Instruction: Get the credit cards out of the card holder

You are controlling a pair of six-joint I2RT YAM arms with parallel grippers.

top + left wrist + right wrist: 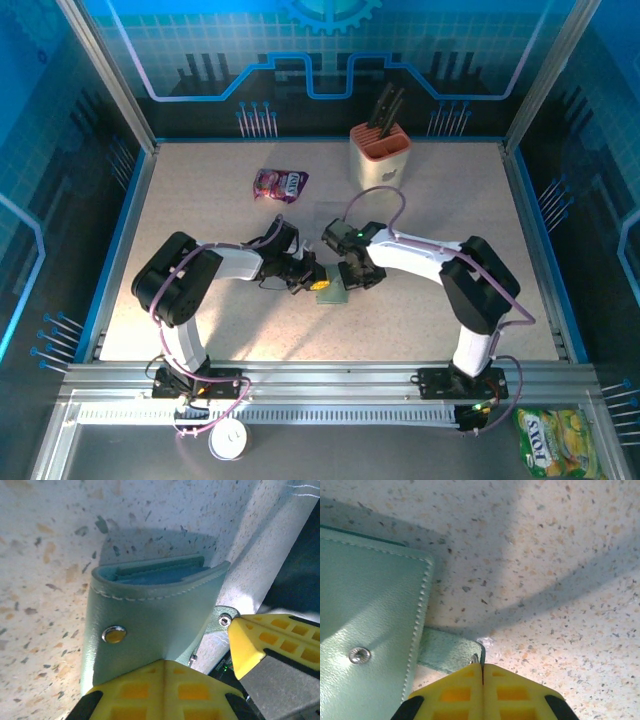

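Pouch [279,184] and knife block [380,152] sit well behind the card holder [150,625], pinched by left claw [167,669] and right claw [482,669].

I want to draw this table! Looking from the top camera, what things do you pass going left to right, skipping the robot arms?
purple snack pouch → green card holder → beige knife block → yellow sweets bag

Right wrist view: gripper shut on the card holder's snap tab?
Yes, the right gripper is closed, pinching the snap tab of the card holder.
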